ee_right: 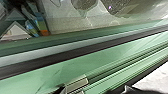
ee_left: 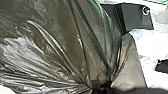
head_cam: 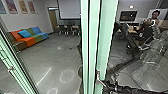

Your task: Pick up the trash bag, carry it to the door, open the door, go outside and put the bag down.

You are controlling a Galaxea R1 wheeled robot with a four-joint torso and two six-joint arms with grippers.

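Note:
In the head view my right gripper (head_cam: 106,85) is low beside the metal handle (head_cam: 98,77) on the pale green door frame (head_cam: 106,32). The right wrist view has a metal handle piece (ee_right: 77,83) against the green frame (ee_right: 42,78); whether my gripper touches it, I cannot tell. Brown-black plastic of the trash bag (ee_left: 57,37) spreads large across the left wrist view, its folds drawn together at my left gripper (ee_left: 100,87), which is shut on it. Whether the door stands open is unclear.
A multicoloured sofa (head_cam: 28,38) stands along the wall in the room at the left, with dark chairs (head_cam: 67,30) farther back. A person (head_cam: 155,16) shows at the upper right, seemingly through or in glass. Another green frame (head_cam: 15,66) slants along the left side.

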